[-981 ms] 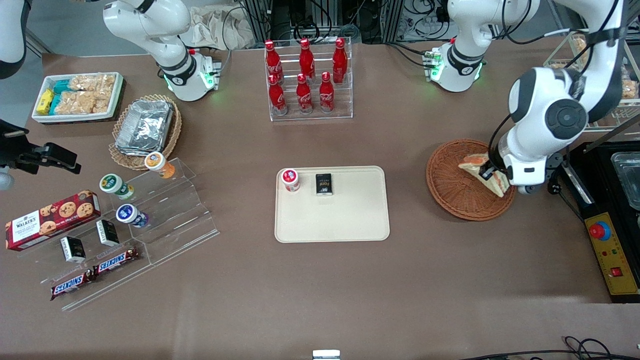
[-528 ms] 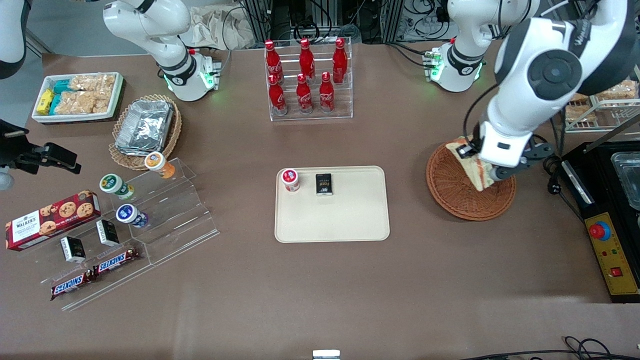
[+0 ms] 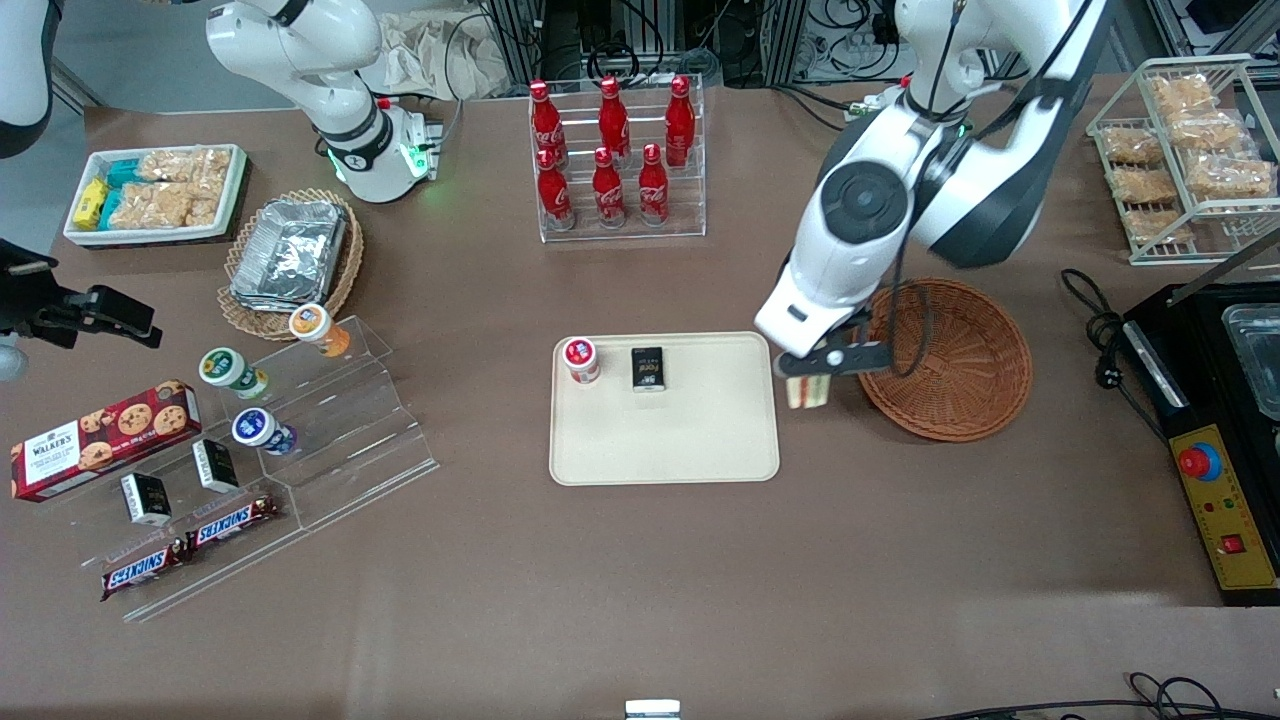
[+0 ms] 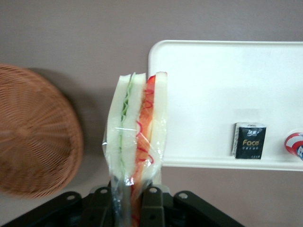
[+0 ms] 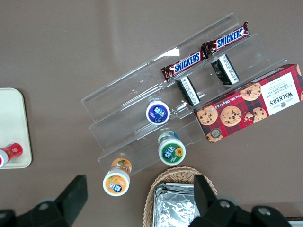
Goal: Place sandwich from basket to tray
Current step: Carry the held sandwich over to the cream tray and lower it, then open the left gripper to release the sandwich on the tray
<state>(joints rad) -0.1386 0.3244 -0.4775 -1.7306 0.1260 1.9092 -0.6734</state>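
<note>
**Sandwich aloft between basket and tray**

My pincer (image 3: pixel 808 368) is clamped on the small triangular white-bread sandwich (image 3: pixel 808 391), wrapped in clear film, and I hold it in the air above the brown counter (image 3: pixel 640 580). From my wrist camera the two black fingers (image 4: pixel 152 201) press the sandwich (image 4: pixel 137 137) from both sides at its narrow end, and its cut edge faces the lens: white bread, a green layer, then orange-red filling.

The sandwich hangs over the strip of counter between the flat cream-beige rectangular plastic tray (image 3: pixel 700 440) and the round reddish-brown woven wicker basket (image 3: pixel 955 385), just beside the tray's rim. The basket (image 4: pixel 33 137) holds nothing that I can see.

On the tray (image 4: pixel 208 71) stand a small black packet printed "Face" (image 3: pixel 648 367) and a little red-and-white-lidded tub (image 3: pixel 580 357), both near the tray edge farther from the front camera. They show in my wrist view too, the packet (image 4: pixel 249 140) lying flat and the tub (image 4: pixel 294 143) cut off by the frame.

Farther from the front camera than the tray, a clear acrylic rack of red cola bottles (image 3: pixel 615 160) stands upright. At my end of the counter sits a white wire rack of clear-wrapped crumbly snack packs (image 3: pixel 1180 150).
</note>
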